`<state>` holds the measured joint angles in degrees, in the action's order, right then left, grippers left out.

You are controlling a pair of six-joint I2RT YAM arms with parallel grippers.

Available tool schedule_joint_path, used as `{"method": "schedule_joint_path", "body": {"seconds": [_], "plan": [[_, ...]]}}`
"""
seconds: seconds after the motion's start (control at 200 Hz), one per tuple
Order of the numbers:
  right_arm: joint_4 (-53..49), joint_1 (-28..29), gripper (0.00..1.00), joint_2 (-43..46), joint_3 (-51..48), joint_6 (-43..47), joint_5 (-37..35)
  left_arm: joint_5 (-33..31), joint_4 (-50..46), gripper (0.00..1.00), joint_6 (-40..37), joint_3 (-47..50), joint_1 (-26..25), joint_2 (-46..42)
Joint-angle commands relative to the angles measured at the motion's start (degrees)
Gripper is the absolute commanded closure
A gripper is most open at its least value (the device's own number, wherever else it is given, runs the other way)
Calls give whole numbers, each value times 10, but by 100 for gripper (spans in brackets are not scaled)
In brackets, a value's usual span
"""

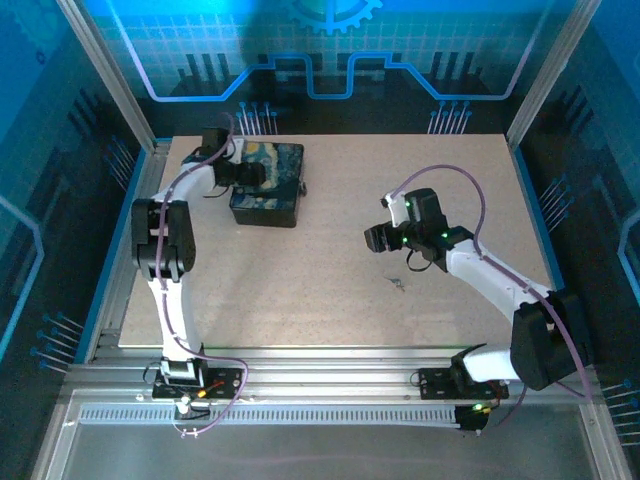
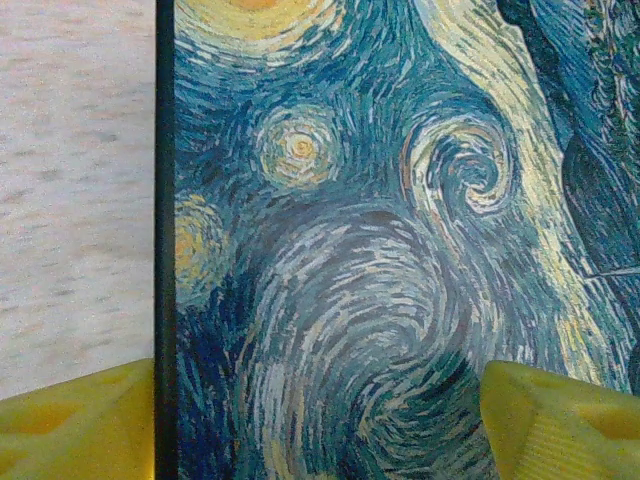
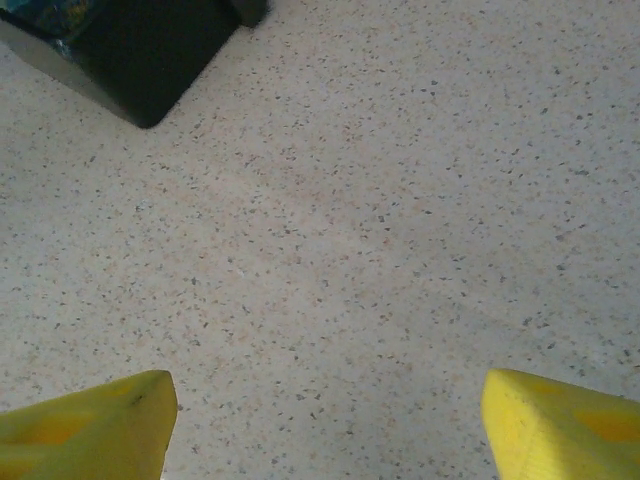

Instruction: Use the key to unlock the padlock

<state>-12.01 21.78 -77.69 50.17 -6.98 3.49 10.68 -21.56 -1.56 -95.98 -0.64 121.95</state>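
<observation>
Both pincers stand wide open and empty: the left gripper [image 2: 320,425] hovers over the painted box [image 2: 380,250] at far left, the right gripper [image 3: 325,425] over the table [image 3: 350,200] at right.

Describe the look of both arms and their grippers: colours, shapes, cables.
Both arms have slim white links with bulky black joint housings: the left arm and the right arm. A thin purple cable loops along each. Small green lights glow at the right wrist. Each gripper ends in two wedge-shaped yellow fingertips.
</observation>
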Motion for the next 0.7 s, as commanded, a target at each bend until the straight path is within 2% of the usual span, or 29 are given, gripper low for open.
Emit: {"method": "schedule_joint_path", "body": {"seconds": [0.0,0.11,0.2,0.285,0.49,0.695], "plan": [[2,16,20,-14,13,-38,14,69,-44,21,-79,-7,-62,22],[23,19,22,-35,16,-66,26,33,-82,21,-136,-28,-119,26],[33,26,24,-65,29,-85,38,35,-84,21,-133,-36,-147,19],[38,41,25,-93,44,-96,52,14,-61,17,-93,-33,-158,1],[62,81,26,-144,66,-129,73,-49,-33,9,19,5,-145,-86],[110,120,27,-197,84,-169,98,-86,-40,8,177,102,-115,-196]]}}
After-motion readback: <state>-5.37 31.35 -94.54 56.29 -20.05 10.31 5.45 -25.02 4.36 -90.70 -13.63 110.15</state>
